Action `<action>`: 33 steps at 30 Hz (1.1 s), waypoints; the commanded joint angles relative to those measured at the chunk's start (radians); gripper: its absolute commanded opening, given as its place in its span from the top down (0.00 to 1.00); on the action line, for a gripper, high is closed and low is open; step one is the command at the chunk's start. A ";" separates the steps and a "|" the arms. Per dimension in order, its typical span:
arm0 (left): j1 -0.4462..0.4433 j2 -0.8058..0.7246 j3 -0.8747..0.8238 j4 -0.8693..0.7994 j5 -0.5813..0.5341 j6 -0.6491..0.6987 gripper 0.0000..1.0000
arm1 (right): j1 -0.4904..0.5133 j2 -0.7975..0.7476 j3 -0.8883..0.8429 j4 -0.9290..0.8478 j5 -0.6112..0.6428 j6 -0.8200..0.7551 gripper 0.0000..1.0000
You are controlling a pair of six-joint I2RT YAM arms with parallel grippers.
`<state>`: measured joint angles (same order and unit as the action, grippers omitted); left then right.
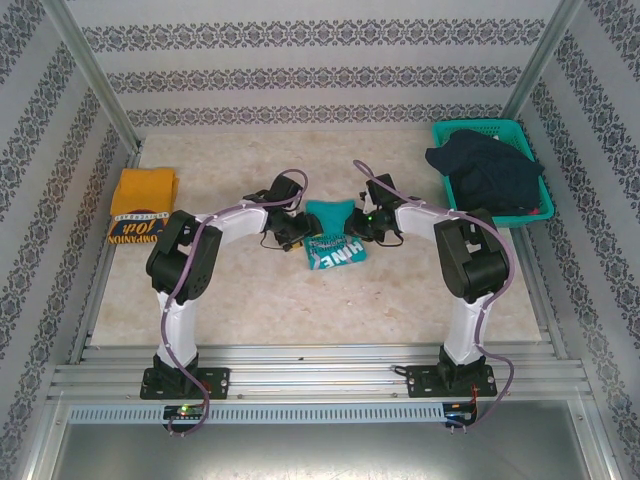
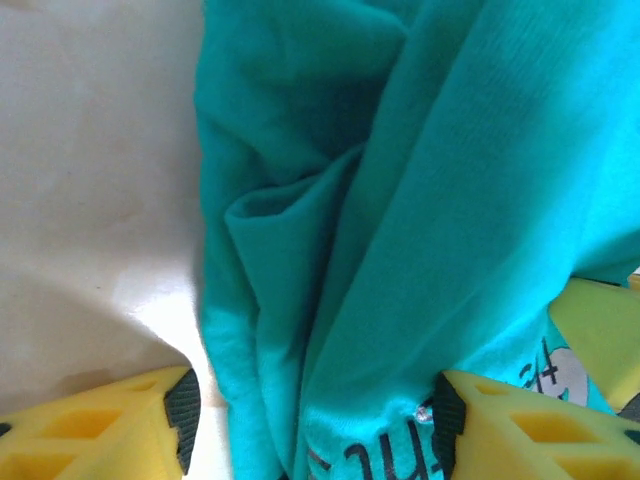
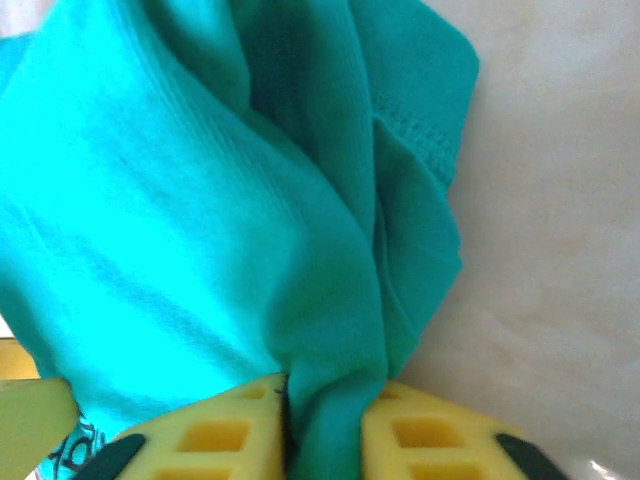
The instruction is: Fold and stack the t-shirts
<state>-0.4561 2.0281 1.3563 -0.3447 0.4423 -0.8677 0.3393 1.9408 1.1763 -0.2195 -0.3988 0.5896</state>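
My right gripper [image 3: 322, 425] pinches the crumpled teal-green cloth t-shirt [image 1: 328, 213]. My left gripper [image 2: 315, 430], at its nine o'clock, has jaws spread around a fold.

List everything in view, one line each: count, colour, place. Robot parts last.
teal shirt: one, teal-green with white lettering, crumpled at the table's centre between the grippers
yellow shirt: one, mustard with a dark lettered band, folded at the table's left edge
basket: one, teal mesh, far right corner
dark clothes: a heap, count unclear, navy-black, in the basket
table: one, beige marbled, under everything
left gripper: one, yellow fingers, jaws apart with the teal shirt between them
right gripper: one, yellow fingers, shut on a fold of the teal shirt
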 commanded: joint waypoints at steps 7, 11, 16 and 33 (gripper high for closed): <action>-0.013 0.035 0.017 0.065 0.043 -0.035 0.43 | 0.030 -0.008 -0.089 0.098 -0.017 0.119 0.88; -0.014 0.040 0.003 0.119 0.062 -0.065 0.48 | 0.039 -0.006 -0.107 0.126 -0.032 0.144 0.88; -0.014 0.050 0.000 0.144 0.066 -0.076 0.63 | 0.045 -0.005 -0.107 0.122 -0.032 0.142 0.88; 0.026 -0.059 -0.106 0.127 0.015 0.352 1.00 | 0.053 -0.215 -0.165 0.133 0.003 -0.025 0.10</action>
<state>-0.4519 2.0220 1.2812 -0.1745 0.4999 -0.6907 0.3779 1.8057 1.0401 -0.0929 -0.4046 0.6529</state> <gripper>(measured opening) 0.060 0.863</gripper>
